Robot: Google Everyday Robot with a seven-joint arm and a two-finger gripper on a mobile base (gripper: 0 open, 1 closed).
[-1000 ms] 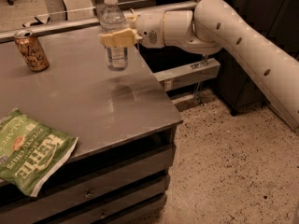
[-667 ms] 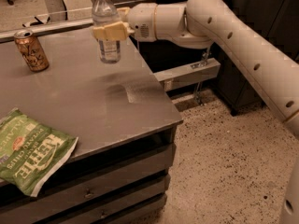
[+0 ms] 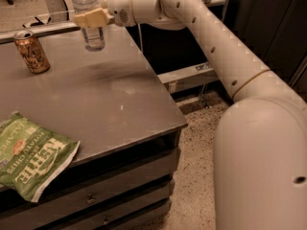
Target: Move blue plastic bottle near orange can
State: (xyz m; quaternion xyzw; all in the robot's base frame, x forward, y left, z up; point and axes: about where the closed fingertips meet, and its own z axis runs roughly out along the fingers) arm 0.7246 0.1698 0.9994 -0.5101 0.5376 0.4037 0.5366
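Blue plastic bottle (image 3: 93,36) sits at approx 11 o'clock of the view, over the far part of the table (image 3: 120,95). It's upright, cap cut off by the top edge. Judging by the dark smudge on the surface under it, the base hangs well clear of the top, though I can't be 100% sure. Gripper (image 3: 90,18) is clamped across the bottle's middle: one tan finger lies over the front face, the other is hidden behind, so it's pinching the bottle at about label height. Arm (image 3: 211,37) comes in from 3 o'clock and runs back to the big shoulder at 5 o'clock.

Orange can (image 3: 31,51) stands upright btw 8 and 9 o'clock of the bottle, apart from it, w/ bare tabletop btw them. Green chip bag (image 3: 29,155) lies at 7 o'clock near the front edge, well apart from both.

Risks, imo:
- Overshoot toward 9 o'clock: bottle or finger clips the can. It's light and would tip or roll.
- Letting go while the base is off the top or tilted: a tall, narrow bottle topples, maybe into the can.
- Thin plastic flexes in the pinch, so it may slip or twist during the sideways move.
- Stopping short leaves the gap too wide to count as "near".
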